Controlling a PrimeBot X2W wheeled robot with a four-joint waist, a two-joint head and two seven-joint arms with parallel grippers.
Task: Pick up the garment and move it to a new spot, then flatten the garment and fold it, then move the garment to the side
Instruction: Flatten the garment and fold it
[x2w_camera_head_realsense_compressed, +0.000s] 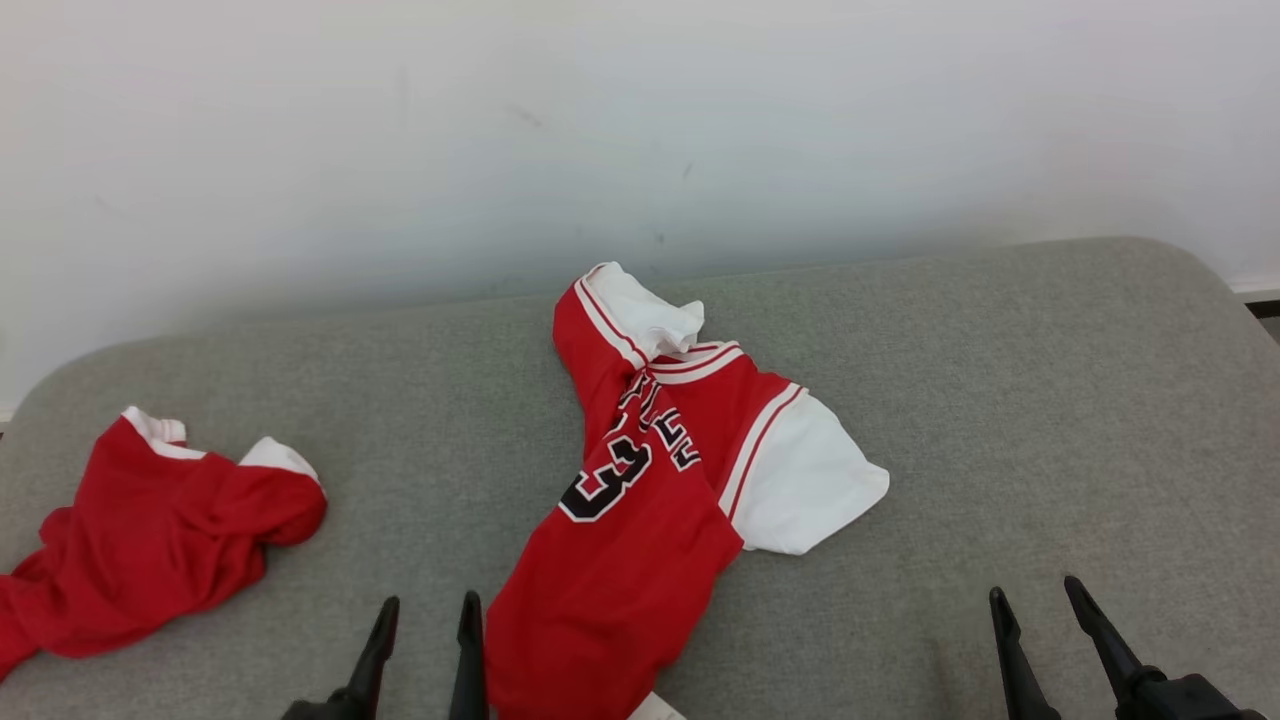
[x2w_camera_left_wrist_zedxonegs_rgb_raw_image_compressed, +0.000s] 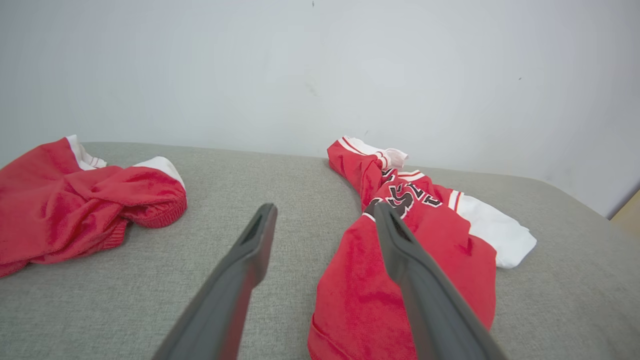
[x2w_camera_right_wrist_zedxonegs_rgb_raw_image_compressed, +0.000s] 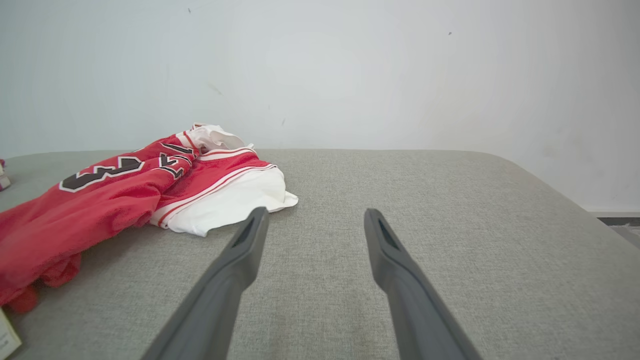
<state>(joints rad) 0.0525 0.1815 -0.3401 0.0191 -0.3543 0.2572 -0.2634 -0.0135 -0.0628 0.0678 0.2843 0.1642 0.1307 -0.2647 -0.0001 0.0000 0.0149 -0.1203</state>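
The garment (x2w_camera_head_realsense_compressed: 650, 500) is a red jersey with white sleeves and black lettering, lying rumpled and twisted in the middle of the grey padded surface (x2w_camera_head_realsense_compressed: 1000, 400). It appears too in the left wrist view (x2w_camera_left_wrist_zedxonegs_rgb_raw_image_compressed: 425, 250) and the right wrist view (x2w_camera_right_wrist_zedxonegs_rgb_raw_image_compressed: 125, 195). My left gripper (x2w_camera_head_realsense_compressed: 428, 605) stands open at the bottom, just left of the jersey's lower hem, with nothing between its fingers. In its own view (x2w_camera_left_wrist_zedxonegs_rgb_raw_image_compressed: 322, 215) the right finger overlaps the cloth. My right gripper (x2w_camera_head_realsense_compressed: 1035, 595) is open over bare surface at the lower right, well clear of the jersey (x2w_camera_right_wrist_zedxonegs_rgb_raw_image_compressed: 315, 217).
A second red and white garment (x2w_camera_head_realsense_compressed: 150, 530) lies bunched at the left edge of the surface (x2w_camera_left_wrist_zedxonegs_rgb_raw_image_compressed: 85, 200). A pale wall (x2w_camera_head_realsense_compressed: 640, 130) rises right behind the surface. A white label (x2w_camera_right_wrist_zedxonegs_rgb_raw_image_compressed: 7, 335) shows by the jersey's hem.
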